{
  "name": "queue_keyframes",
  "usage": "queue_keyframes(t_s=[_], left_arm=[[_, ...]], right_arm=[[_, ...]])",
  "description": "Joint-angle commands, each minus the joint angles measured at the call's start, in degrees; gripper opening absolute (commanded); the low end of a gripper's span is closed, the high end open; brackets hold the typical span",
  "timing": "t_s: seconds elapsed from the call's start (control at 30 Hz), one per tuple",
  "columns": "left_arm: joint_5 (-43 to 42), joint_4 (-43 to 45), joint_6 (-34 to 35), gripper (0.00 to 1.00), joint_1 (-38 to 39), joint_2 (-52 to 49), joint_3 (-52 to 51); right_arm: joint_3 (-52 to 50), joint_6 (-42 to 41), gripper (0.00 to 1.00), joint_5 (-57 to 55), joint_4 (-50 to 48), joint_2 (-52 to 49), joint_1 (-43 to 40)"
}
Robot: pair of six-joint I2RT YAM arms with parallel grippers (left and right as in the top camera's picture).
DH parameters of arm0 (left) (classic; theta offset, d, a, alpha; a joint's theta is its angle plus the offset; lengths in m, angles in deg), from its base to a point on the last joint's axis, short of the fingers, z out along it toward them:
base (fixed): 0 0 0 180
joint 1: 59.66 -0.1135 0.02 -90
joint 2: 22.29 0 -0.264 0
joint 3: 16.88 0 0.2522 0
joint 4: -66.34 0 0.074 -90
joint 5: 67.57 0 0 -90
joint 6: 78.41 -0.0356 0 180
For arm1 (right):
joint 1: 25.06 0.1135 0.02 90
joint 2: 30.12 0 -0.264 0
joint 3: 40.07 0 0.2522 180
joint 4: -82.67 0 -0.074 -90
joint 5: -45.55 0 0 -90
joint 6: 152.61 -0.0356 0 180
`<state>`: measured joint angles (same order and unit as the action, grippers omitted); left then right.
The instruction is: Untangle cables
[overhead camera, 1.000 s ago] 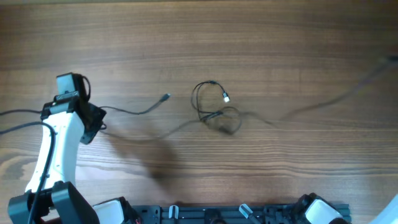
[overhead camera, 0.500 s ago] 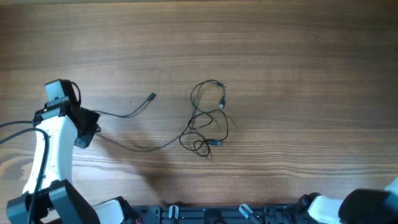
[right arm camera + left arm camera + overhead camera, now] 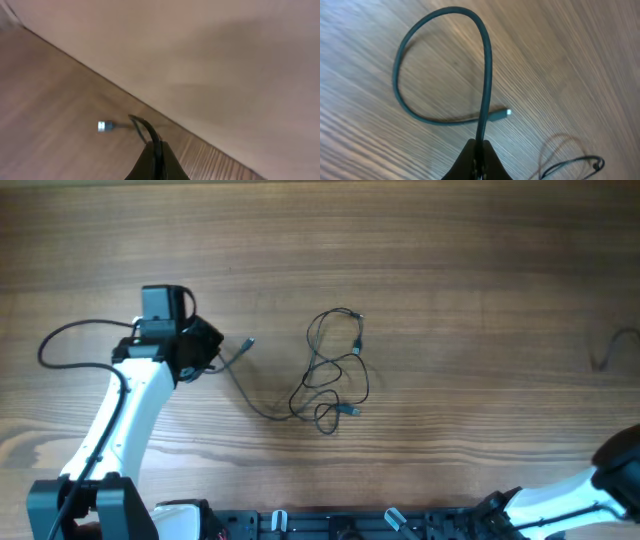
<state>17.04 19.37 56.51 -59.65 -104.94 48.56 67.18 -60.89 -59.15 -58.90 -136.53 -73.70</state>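
A loose bundle of thin black cables [image 3: 335, 370] lies at mid-table, with small plug ends at its top and bottom. One wire runs from it leftward to my left gripper [image 3: 207, 352], which is shut on it near a plug end [image 3: 247, 342]. In the left wrist view the gripper [image 3: 480, 146] pinches this cable [image 3: 485, 65], which loops round to its plug [image 3: 507, 113]. The bundle's edge [image 3: 570, 162] shows at lower right. My right gripper [image 3: 154, 146] is shut on another thin cable [image 3: 142, 125] with a silver plug [image 3: 102, 126].
The wooden table [image 3: 450, 260] fills the overhead view. A faint thin cable loop [image 3: 612, 348] lies at the far right edge. The right arm [image 3: 620, 460] shows at lower right. The black rail [image 3: 330, 525] runs along the front edge. The table's edge [image 3: 200, 137] crosses the right wrist view.
My left arm has swung right and up with its cable, toward the bundle. The right arm has come down at lower right, and a cable loop now shows at the right edge.
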Motion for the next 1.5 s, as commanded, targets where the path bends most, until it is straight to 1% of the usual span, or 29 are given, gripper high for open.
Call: queue_keyframes(t_s=[0.0, 0.03, 0.07, 0.13, 0.17, 0.2, 0.3, 0.43, 0.47, 0.53, 0.57, 0.63, 0.67, 0.73, 0.77, 0.8, 0.83, 0.87, 0.93, 0.97, 1.0, 1.07, 1.13, 1.17, 1.27, 1.4, 1.47], left_arm=[[1.57, 1.51, 0.52, 0.04, 3.74, -0.24, -0.37], [1.57, 1.73, 0.52, 0.04, 4.44, -0.24, -0.37], [1.57, 1.84, 0.52, 0.04, 4.98, -0.24, -0.37], [1.6, 2.21, 0.5, 0.04, 6.36, -0.24, -0.37], [1.6, 2.27, 0.52, 0.04, 6.84, -0.24, -0.37], [1.6, 2.36, 0.52, 0.05, 7.28, -0.24, -0.37], [1.6, 2.36, 0.52, 0.05, 8.11, -0.28, -0.37], [1.6, 2.27, 0.5, 0.08, 8.68, -0.28, -0.37], [1.57, 2.23, 0.52, 0.11, 8.9, -0.28, -0.37], [1.57, 2.16, 0.5, 0.13, 8.9, -0.28, -0.37], [1.57, 2.16, 0.5, 0.13, 8.9, -0.28, -0.37], [1.55, 2.16, 0.5, 0.09, 8.9, -0.28, -0.37], [1.33, 2.14, 0.5, 0.07, 8.9, -0.28, -0.37], [1.09, 1.95, 0.5, 0.08, 8.9, -0.28, -0.37], [0.9, 1.7, 0.5, 0.08, 8.9, -0.28, -0.37], [0.9, 1.36, 0.52, 0.13, 8.9, -0.28, -0.37], [0.9, 0.98, 0.52, 0.21, 8.9, -0.28, -0.37], [0.9, 0.57, 0.52, 0.36, 8.9, -0.28, -0.37], [0.92, -0.63, 0.5, 0.75, 8.9, -0.28, -0.37], [0.9, -1.36, 0.52, 0.84, 8.9, -0.28, -0.37], [0.9, -1.84, 0.52, 0.89, 8.9, -0.28, -0.37], [0.9, -3.1, 0.52, 0.94, 8.9, -0.28, -0.37], [0.9, -4.02, 0.5, 0.95, 8.9, -0.28, -0.37], [0.9, -4.13, 0.52, 1.0, 8.9, -0.28, -0.37], [0.9, -4.15, 0.52, 1.0, 8.9, -0.28, -0.37], [0.92, -4.13, 0.5, 1.0, 8.9, -0.28, -0.37], [0.92, -4.17, 0.5, 1.0, 8.9, -0.28, -0.37]], right_arm=[[0.61, -0.39, 0.07, 2.75, 1.29, -6.47, -1.16], [0.61, -0.46, 0.1, 2.78, 1.86, -7.65, -1.22], [0.61, -0.59, 0.2, 2.78, 2.56, -8.68, -1.2], [0.61, -0.81, 0.47, 3.21, 4.11, -9.92, -1.18], [0.61, -0.83, 0.87, 3.93, 4.81, -9.99, -1.14], [0.63, -0.85, 1.0, 4.63, 5.16, -9.7, -1.14], [0.63, -3.02, 1.0, 5.81, 6.91, -6.8, -1.07], [0.63, -6.43, 1.0, 7.52, 8.09, 1.64, -1.05], [0.63, -6.69, 1.0, 10.4, 8.31, 6.16, -1.05], [0.63, -8.94, 1.0, 16.24, 9.18, 11.74, -1.05], [0.63, -11.34, 1.0, 19.74, 9.77, 14.25, -1.03], [0.63, -16.87, 1.0, 27.87, 11.26, 18.69, -1.03], [0.63, -20.96, 1.0, 33.83, 12.72, 21.64, -0.5], [0.63, -24.94, 1.0, 39.98, 15.3, 25.16, 1.6], [0.63, -26.18, 1.0, 41.09, 16.7, 26.25, 3.13], [0.63, -26.29, 1.0, 41.79, 18.86, 27.41, 5.57], [0.63, -25.92, 1.0, 41.72, 20.79, 28.04, 7.96], [0.63, -25.64, 1.0, 41.46, 23.08, 28.46, 10.67], [0.61, -25.62, 1.0, 41.09, 27.76, 28.57, 16.0], [0.57, -25.64, 1.0, 40.79, 30.29, 28.37, 18.82], [0.55, -25.68, 1.0, 40.22, 32.37, 28.13, 21.44], [0.11, -25.68, 1.0, 40.06, 35.1, 27.41, 26.58], [-1.18, -24.74, 1.0, 40.41, 37.62, 26.43, 32.46], [-1.84, -22.56, 1.0, 40.76, 38.62, 26.01, 35.28], [-5.77, -14.23, 1.0, 40.52, 39.98, 25.11, 44.96], [-14.38, -13.7, 1.0, 38.29, 37.22, 23.74, 55.78], [-18.95, -13.94, 1.0, 38.32, 34.62, 22.73, 59.49]])
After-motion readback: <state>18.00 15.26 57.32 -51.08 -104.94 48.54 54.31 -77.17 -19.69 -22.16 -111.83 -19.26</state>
